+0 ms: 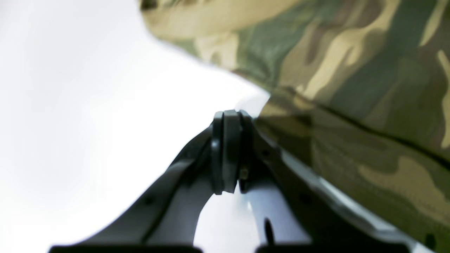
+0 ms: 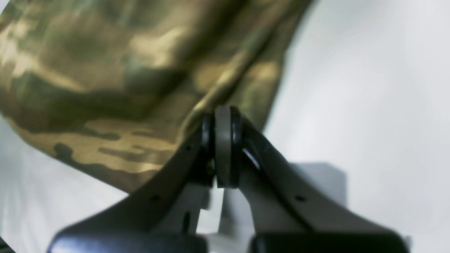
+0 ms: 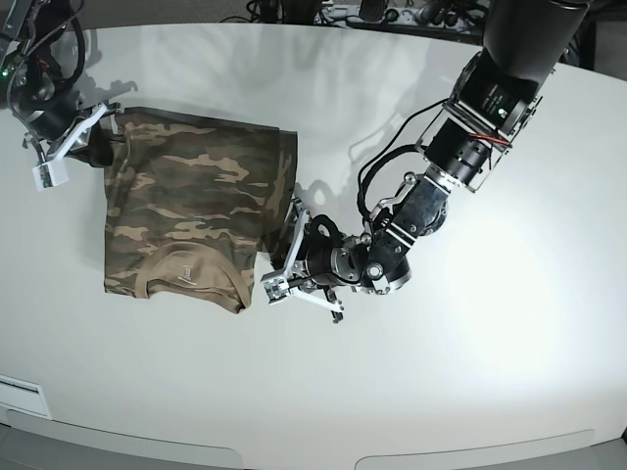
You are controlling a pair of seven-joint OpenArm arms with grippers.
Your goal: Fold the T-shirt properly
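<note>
The right gripper (image 3: 110,125), jaws clenched, is empty above the shirt's far left corner; the left gripper (image 3: 284,257), clenched, nips the shirt's right edge, though that hold looks slight and may slip; the white table (image 3: 323,88) is bare around them, cables beyond.

Broad white table (image 3: 509,333); cables (image 3: 392,15) along its far edge.
</note>
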